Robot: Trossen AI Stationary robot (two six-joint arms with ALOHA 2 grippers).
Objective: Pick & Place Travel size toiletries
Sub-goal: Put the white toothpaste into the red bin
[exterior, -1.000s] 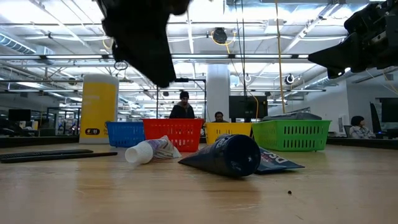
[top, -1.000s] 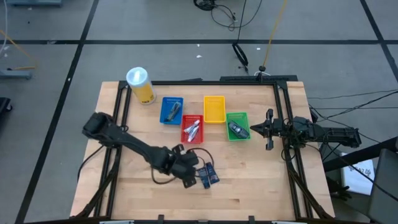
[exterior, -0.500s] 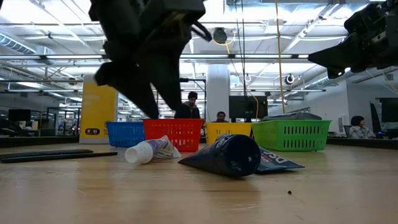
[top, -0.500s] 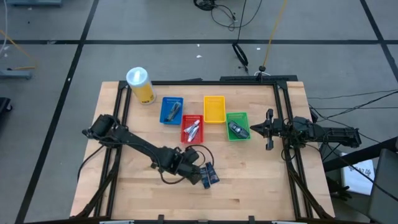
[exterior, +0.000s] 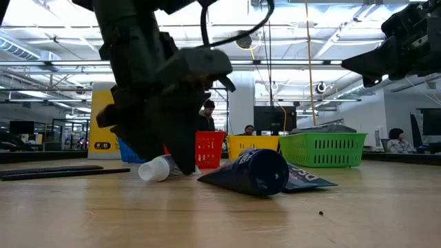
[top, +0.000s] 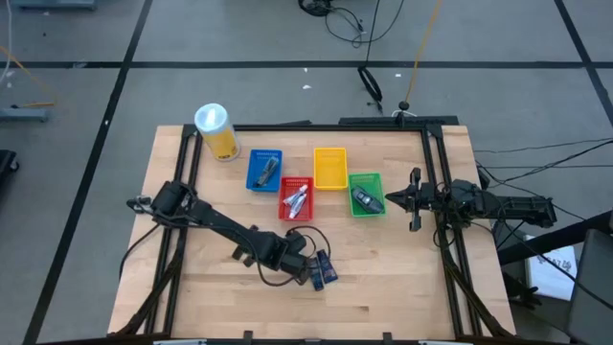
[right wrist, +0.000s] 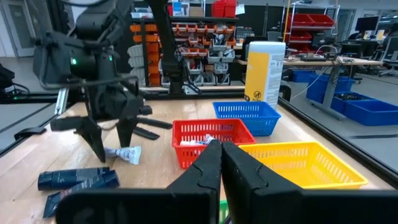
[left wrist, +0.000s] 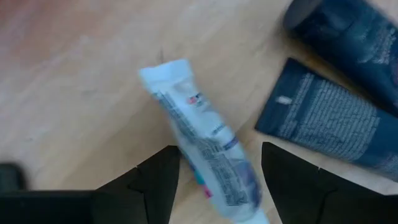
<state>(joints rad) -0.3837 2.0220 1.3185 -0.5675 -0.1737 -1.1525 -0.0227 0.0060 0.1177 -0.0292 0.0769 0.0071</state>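
A silvery-white mini tube (left wrist: pixel 205 149) lies flat on the table's near middle; it also shows in the low view (exterior: pixel 160 167) and the right wrist view (right wrist: pixel 124 153). My left gripper (left wrist: pixel 221 149) is open, low over the tube, with one finger on either side of its body and a gap showing. Beside it lie a dark blue tube (exterior: pixel 251 172) and a dark flat packet (left wrist: pixel 317 121). More toiletries lie in the red basket (top: pixel 296 198), the blue basket (top: pixel 264 170) and the green basket (top: pixel 365 194). My right gripper (top: pixel 414 199) is shut and waits at the table's right edge.
The yellow basket (top: pixel 329 168) stands behind the red one. A tall yellow canister (top: pixel 216 130) stands at the far left corner. Black frame rails (top: pixel 182 192) run along the table's left and right sides. Bare wood lies toward the near edge. People show in the room beyond.
My left gripper has come down from above the table until its fingers stand around the white tube, shifting slightly toward the table's right. The tubes and packet have stayed where they were.
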